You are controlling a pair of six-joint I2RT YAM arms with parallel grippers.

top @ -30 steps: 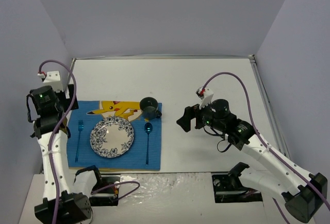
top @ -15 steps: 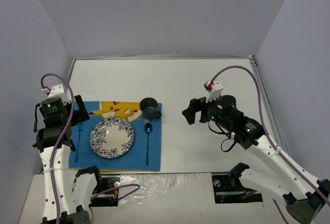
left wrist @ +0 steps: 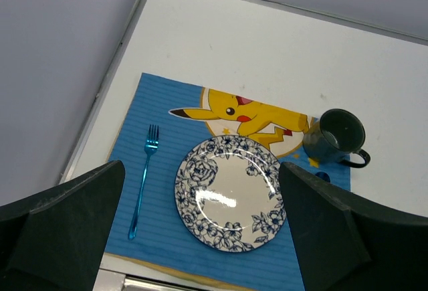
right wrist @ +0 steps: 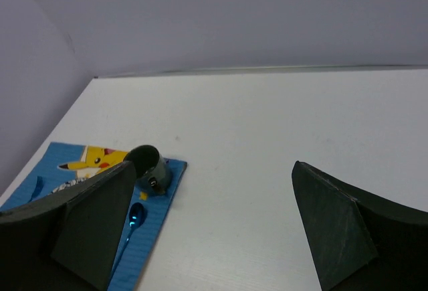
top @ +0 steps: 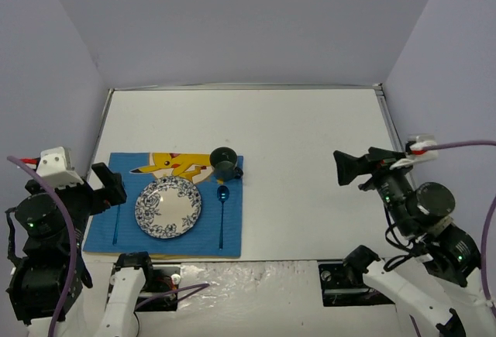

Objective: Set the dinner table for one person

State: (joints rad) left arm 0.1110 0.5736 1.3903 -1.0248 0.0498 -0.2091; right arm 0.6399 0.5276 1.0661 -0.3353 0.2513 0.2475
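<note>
On the white dinner table (top: 310, 128) lies a blue placemat (top: 232, 232) with a yellow cartoon figure. On the mat are a blue-flowered plate (top: 168, 207), a blue fork (top: 116, 225) to its left, a blue spoon (top: 222, 213) to its right and a dark mug (top: 225, 163) above the spoon. My left gripper (top: 101, 190) hangs open and empty high over the mat's left edge; its view shows the plate (left wrist: 231, 194), fork (left wrist: 142, 180) and mug (left wrist: 338, 136) below. My right gripper (top: 358, 168) is open and empty, well right of the mat, with the mug (right wrist: 148, 164) and spoon (right wrist: 136, 217) seen far off.
Grey walls enclose the table on the left, back and right. A thin metal rim (top: 248, 86) runs along the table's far edge. Both arm bases stand on a foil-covered strip (top: 256, 275) at the near edge.
Both arms have risen. The left gripper moved toward the near edge; the right gripper swung right, away from the mug.
</note>
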